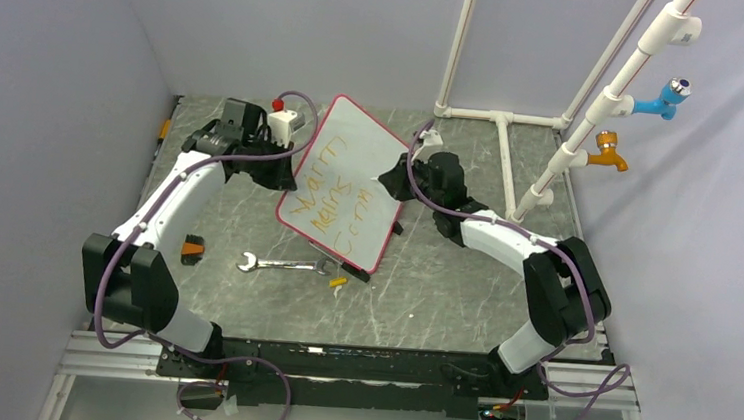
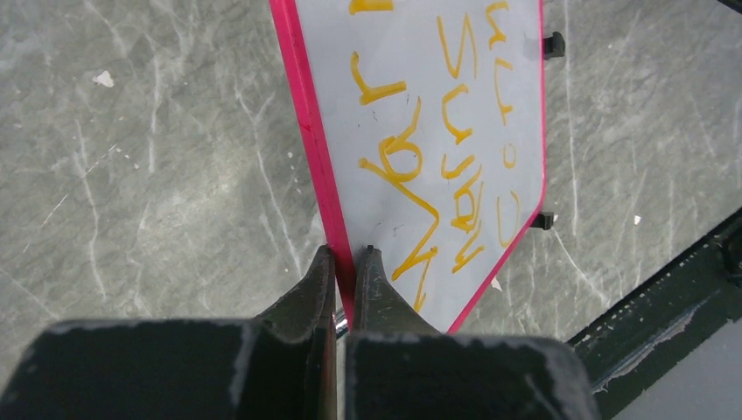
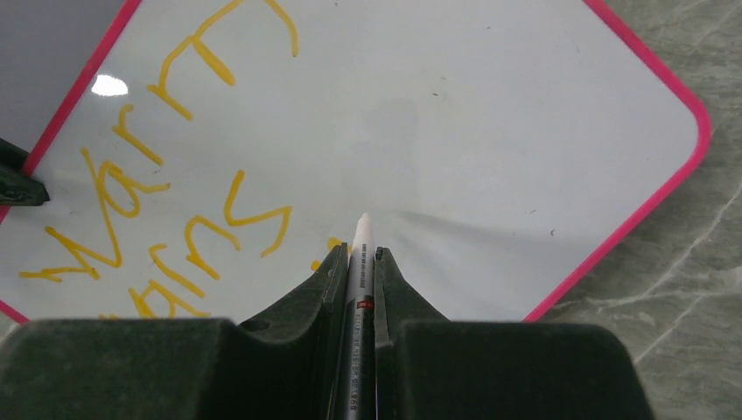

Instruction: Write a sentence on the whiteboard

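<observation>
The whiteboard (image 1: pixel 358 149), white with a pink rim and black edge clips, stands tilted up off the table between both arms. Three lines of yellow handwriting (image 1: pixel 333 207) cover its lower half. My left gripper (image 1: pixel 288 175) is shut on the board's pink left edge (image 2: pixel 324 175), one finger on each face (image 2: pixel 347 254). My right gripper (image 1: pixel 392 179) is shut on a white marker (image 3: pixel 360 271) whose tip points at the board's face (image 3: pixel 490 114), just right of the writing. Whether the tip touches, I cannot tell.
A silver wrench (image 1: pixel 284 263) and a small yellow cap (image 1: pixel 338 283) lie on the table below the board. An orange-black piece (image 1: pixel 191 249) sits at the left. A white box with a red knob (image 1: pixel 285 120) is mounted on the left arm. White pipes (image 1: pixel 507 161) with taps rise at the back right.
</observation>
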Controlling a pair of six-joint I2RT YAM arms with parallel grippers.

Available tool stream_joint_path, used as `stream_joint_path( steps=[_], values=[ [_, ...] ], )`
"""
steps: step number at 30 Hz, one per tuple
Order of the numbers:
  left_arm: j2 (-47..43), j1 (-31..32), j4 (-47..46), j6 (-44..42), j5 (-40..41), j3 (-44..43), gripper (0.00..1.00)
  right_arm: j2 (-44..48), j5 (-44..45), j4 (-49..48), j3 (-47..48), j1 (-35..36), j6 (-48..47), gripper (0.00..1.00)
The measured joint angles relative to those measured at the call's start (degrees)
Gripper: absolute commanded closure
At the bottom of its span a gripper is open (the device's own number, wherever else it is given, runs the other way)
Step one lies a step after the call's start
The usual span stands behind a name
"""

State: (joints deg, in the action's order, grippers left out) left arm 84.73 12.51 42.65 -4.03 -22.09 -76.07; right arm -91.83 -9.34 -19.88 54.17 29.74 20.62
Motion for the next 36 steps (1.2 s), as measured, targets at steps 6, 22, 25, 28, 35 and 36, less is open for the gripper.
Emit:
stream_joint_path(
  steps=[6,22,25,28,35,36],
  values=[
    [0.0,-1.1,-0.5,-0.9,-6.0,1.0,1.00,-0.1,-3.8,-3.8,-3.0,-1.2,1.7,1.00],
    [0.0,-4.0,-3.9,-0.7,-16.4,2.8,1.00,-1.1,-5.9,-6.9,-4.7,-3.4,3.8,1.00],
    [0.0,-4.0,-4.1,-0.7,-16.7,2.8,1.00,-1.2,-5.9,-6.7,-4.5,-3.4,3.8,1.00],
    [0.0,-4.1,-4.1,-0.7,-16.9,2.8,1.00,-1.8,-5.6,-6.3,-3.3,-3.5,3.8,1.00],
    [0.0,-4.1,-4.5,-0.7,-17.2,2.9,1.00,-2.3,-4.6,-5.3,-1.3,-3.5,2.9,1.00],
    [0.0,-4.1,-4.5,-0.6,-17.3,2.9,1.00,-2.3,-4.6,-5.1,-1.1,-3.5,2.8,1.00]
  ],
)
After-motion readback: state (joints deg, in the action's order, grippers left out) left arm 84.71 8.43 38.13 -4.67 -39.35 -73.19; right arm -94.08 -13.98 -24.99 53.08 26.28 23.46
